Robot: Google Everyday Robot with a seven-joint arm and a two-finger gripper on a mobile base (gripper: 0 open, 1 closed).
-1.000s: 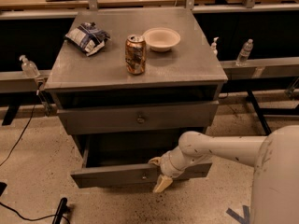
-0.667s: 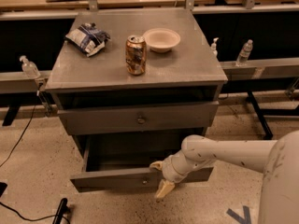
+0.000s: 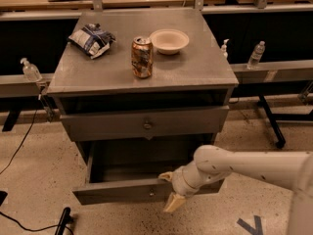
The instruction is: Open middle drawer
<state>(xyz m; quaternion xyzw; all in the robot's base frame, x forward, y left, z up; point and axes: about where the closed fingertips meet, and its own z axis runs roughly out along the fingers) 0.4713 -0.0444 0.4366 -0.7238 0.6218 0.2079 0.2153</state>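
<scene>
The middle drawer (image 3: 117, 194) is the lower of the two grey fronts on the metal cabinet. It stands pulled out, its shallow dark inside showing, with a small round knob (image 3: 151, 193) at the centre of its front. My gripper (image 3: 167, 192) sits at that front just right of the knob, on the end of the white arm coming in from the right. Its two tan fingers stand apart: one fingertip (image 3: 164, 176) is at the drawer's top rim, the other (image 3: 173, 203) hangs in front of the drawer face. It grips the drawer's front edge.
The upper drawer (image 3: 98, 126) with its own knob is shut. On the cabinet top (image 3: 195, 70) stand a drink can (image 3: 142, 58), a white bowl (image 3: 169, 40) and a chip bag (image 3: 92, 39). Bottles stand on side rails. A cable runs over the floor at left.
The middle drawer has slid a little further out toward the camera, and my gripper has moved with its front.
</scene>
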